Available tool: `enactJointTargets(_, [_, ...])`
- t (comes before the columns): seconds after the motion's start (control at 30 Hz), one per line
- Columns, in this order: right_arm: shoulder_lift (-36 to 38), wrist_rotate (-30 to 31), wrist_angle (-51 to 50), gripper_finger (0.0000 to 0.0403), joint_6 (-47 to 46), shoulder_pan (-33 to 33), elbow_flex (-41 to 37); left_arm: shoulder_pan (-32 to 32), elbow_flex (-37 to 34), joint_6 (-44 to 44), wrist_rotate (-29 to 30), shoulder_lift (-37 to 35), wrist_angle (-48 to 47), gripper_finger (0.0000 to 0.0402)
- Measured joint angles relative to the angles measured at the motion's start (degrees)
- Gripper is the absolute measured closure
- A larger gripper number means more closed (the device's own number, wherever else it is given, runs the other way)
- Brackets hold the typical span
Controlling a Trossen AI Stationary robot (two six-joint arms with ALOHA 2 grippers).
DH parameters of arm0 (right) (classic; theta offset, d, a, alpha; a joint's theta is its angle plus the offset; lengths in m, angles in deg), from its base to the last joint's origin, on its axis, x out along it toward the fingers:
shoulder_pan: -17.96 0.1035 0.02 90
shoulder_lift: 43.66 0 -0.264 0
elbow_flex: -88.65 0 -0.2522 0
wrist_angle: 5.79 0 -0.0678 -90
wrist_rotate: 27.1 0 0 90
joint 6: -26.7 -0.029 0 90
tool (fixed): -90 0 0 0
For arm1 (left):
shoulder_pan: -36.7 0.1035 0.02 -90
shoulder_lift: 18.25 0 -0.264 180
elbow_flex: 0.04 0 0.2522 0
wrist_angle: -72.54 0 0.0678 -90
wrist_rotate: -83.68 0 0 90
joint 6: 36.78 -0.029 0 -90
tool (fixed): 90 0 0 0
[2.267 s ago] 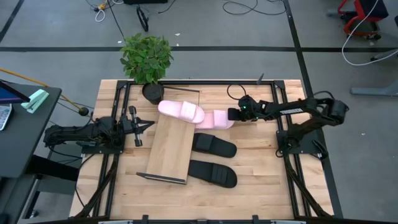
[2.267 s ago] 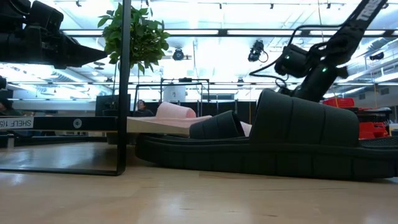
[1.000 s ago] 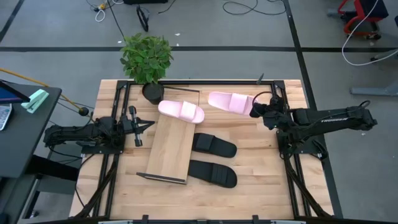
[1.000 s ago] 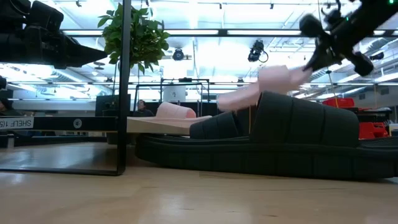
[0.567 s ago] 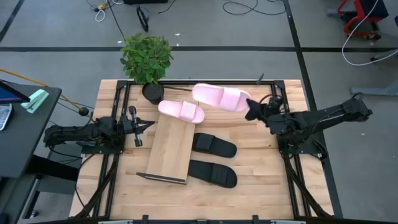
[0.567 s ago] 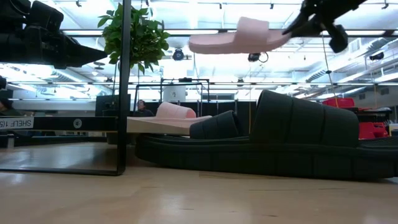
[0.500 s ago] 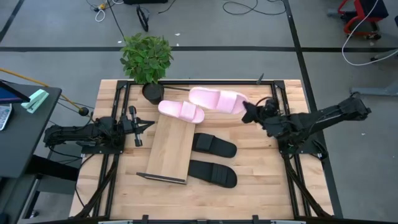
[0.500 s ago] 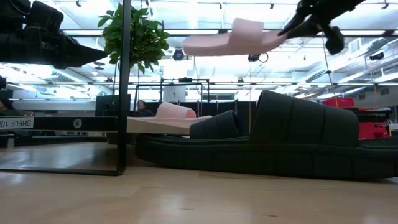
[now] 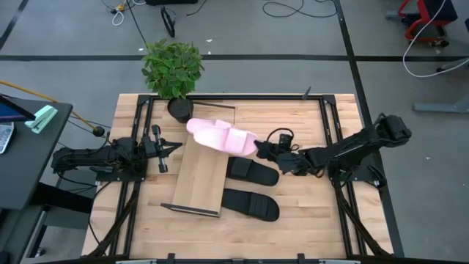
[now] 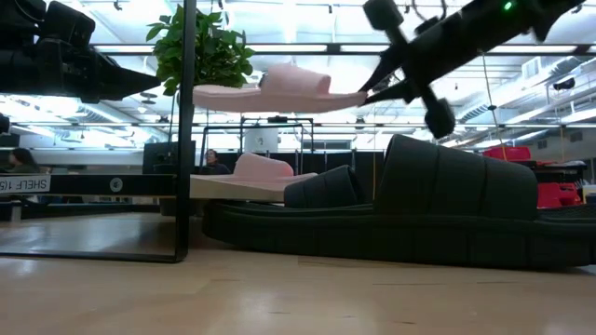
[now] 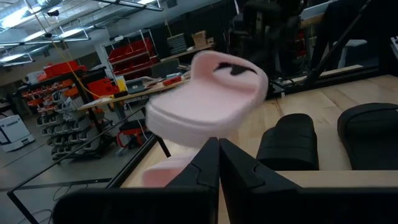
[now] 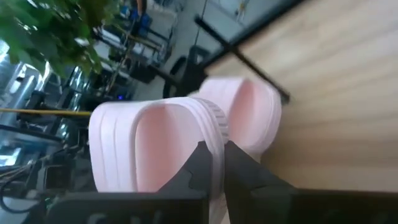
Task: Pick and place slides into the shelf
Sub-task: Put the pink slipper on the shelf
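My right gripper point(image 9: 261, 149) is shut on a pale pink slide point(image 9: 238, 139), carried level in the air point(image 10: 279, 93) over the far end of the shelf point(image 9: 201, 176). The second pink slide point(image 9: 205, 129) lies sole down on that end of the board and also shows in the low view point(image 10: 264, 167). Two black slides point(image 9: 253, 171) point(image 9: 251, 204) rest on their soles on the tabletop just right of the shelf. My left gripper point(image 9: 174, 149) waits shut at the shelf's left side. In the left wrist view the carried slide point(image 11: 205, 99) is blurred. My right gripper pinches the carried pink slide at its right end, by the toe edge of the sole point(image 12: 214, 127), between its two fingers. The fingers come level from the table's right, along the slide. The slide is lifted clear and sits level, strap up, reaching out to the left of the fingers.
A potted plant point(image 9: 174, 70) stands at the far edge beside the shelf's far end. The shelf's dark frame post point(image 10: 186, 130) rises at its near end. A dark side table point(image 9: 29, 147) sits left of the wooden tabletop. Bare wood lies right of the black slides.
My right gripper has swung from the far right part of the table toward the left and near side and risen. The pink slide it holds travelled level through the air and now hangs over the shelf's far end, above the other pink slide.
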Motion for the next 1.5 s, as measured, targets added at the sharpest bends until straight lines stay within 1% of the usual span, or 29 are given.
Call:
enactJointTargets(0.13, [-2.47,-3.56,1.16,0.038,-3.66,-1.19,0.0,0.0,0.0,0.0,0.0,0.0,0.0,0.0383])
enactJointTargets(0.33, [-5.08,-6.16,2.65,0.038,-6.59,-2.87,0.83,0.0,-0.02,-0.02,0.0,0.0,0.0,0.0378])
enactJointTargets(0.43, [-7.21,-9.61,2.69,0.038,-6.31,-3.8,3.74,0.0,0.0,-0.03,0.0,0.0,0.0,0.0384])
enactJointTargets(0.53, [-10.21,-13.69,2.67,0.038,-3.91,-4.85,8.08,0.0,-0.01,-0.03,0.0,0.0,0.0,0.0389])
enactJointTargets(0.63, [-13.41,-17.1,0.29,0.038,-2.62,-5.8,12.41,0.0,0.0,-0.02,0.0,0.0,0.0,0.0389])
enactJointTargets(0.73, [-15.97,-19.05,-2.24,0.038,-3.42,-6.26,14.52,0.0,0.0,0.0,0.0,0.0,0.0,0.0383])
enactJointTargets(0.93, [-19.21,-19.75,-3.4,0.038,-8.35,-6.26,14.51,0.0,-0.01,0.02,0.0,0.0,-0.02,0.0375])
enactJointTargets(1.1, [-20.41,-19.52,-2.93,0.038,-9.7,-6.26,14.51,0.0,-0.02,0.31,0.0,0.0,0.0,0.038])
enactJointTargets(1.33, [-20.78,-19.09,-9.38,0.038,-12.62,-6.26,14.49,-0.01,-0.01,1.14,-0.02,0.0,-0.01,0.0387])
enactJointTargets(1.5, [-20.63,-18.68,-10.3,0.038,-12.54,-6.55,14.49,0.0,-0.01,1.43,-0.02,-0.01,0.0,0.038])
